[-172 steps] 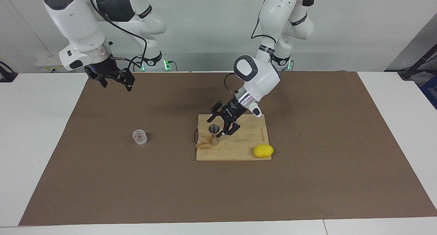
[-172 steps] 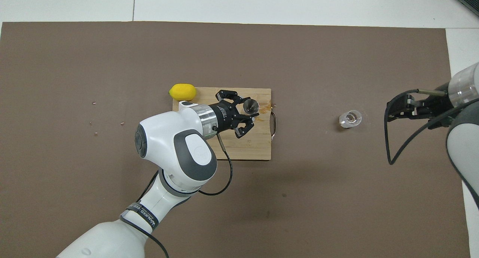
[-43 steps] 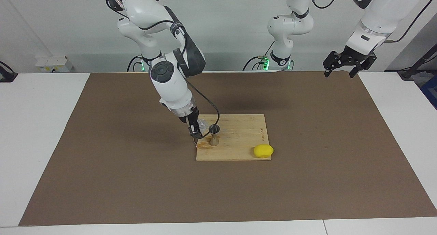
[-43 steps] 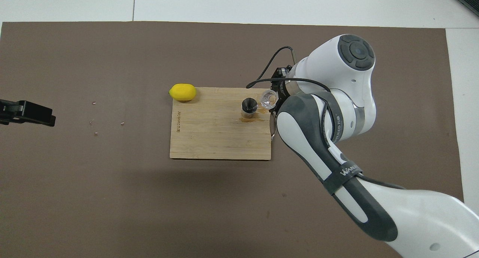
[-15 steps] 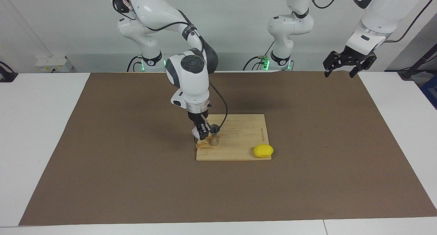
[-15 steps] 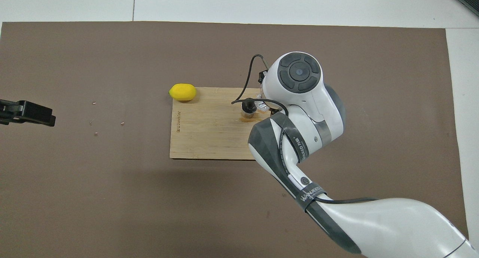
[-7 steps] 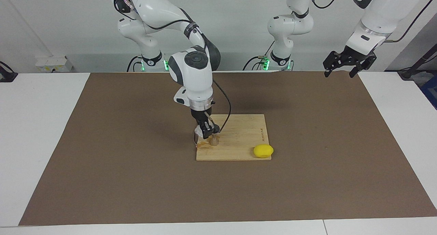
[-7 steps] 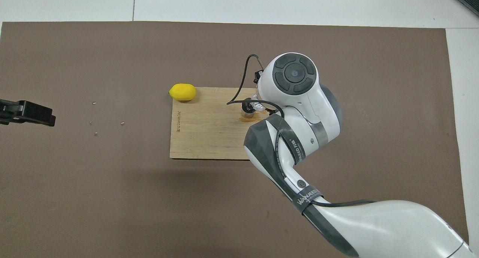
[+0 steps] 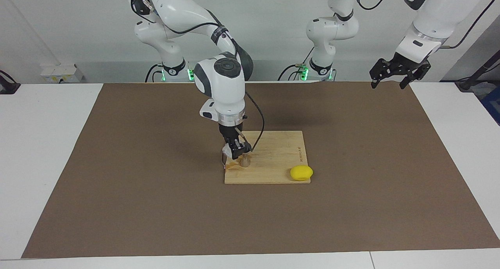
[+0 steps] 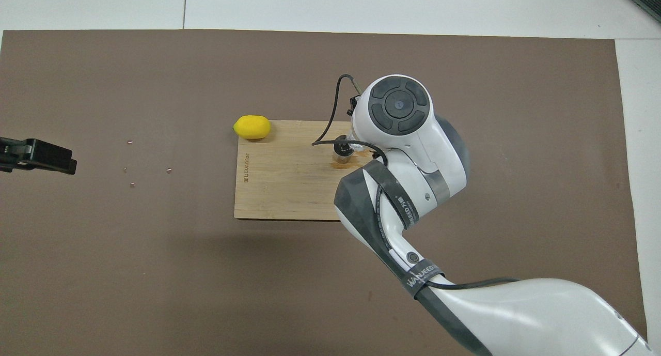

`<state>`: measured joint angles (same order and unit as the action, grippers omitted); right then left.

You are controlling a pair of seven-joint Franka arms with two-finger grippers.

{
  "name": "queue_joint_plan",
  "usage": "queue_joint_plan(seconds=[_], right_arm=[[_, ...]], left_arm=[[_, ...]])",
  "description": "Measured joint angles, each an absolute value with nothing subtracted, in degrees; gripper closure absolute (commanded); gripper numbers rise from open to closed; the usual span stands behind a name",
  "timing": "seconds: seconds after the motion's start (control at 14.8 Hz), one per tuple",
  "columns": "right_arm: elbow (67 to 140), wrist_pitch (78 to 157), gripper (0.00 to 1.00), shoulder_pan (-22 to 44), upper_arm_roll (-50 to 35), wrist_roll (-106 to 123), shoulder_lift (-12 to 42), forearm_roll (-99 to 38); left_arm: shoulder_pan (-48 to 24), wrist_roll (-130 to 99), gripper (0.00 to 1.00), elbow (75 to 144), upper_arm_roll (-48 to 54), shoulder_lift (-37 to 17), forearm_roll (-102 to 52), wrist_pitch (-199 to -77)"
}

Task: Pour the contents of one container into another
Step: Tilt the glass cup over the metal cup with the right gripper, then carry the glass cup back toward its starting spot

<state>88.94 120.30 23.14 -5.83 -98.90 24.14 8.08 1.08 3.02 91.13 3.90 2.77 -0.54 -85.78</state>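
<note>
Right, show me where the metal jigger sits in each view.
Facing view: the jigger stands on the cutting board, at its end toward the right arm; the right pincer partly covers its top.
Overhead view: the jigger is on the same end of the board, just clear of the right arm's wrist.
Shared landmark: the lemon at the board's corner toward the left arm.

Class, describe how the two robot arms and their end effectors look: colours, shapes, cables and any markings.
Both arms have glossy white rounded shells with dark grey joint sections. The right arm carries a round grey cap, a grey band with white lettering, a metal wrist ring and a looping black cable. The right end effector and left end effector are black linkage fingers. Green lights glow at both bases.
</note>
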Motion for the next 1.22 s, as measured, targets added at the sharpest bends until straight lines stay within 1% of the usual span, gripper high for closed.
queue_joint_plan(seconds=[1.02, 1.22], right_arm=[[88.27, 120.3, 1.0, 19.45, -5.43, -98.69, 24.17, -5.54], [88.28, 120.3, 1.0, 17.42, -5.42, -96.26, 24.23, -10.26]], left_arm=[[1.08, 3.02, 0.0, 91.13, 3.9, 2.77, -0.54, -85.78], [1.08, 3.02, 0.0, 91.13, 3.9, 2.77, -0.54, -85.78]])
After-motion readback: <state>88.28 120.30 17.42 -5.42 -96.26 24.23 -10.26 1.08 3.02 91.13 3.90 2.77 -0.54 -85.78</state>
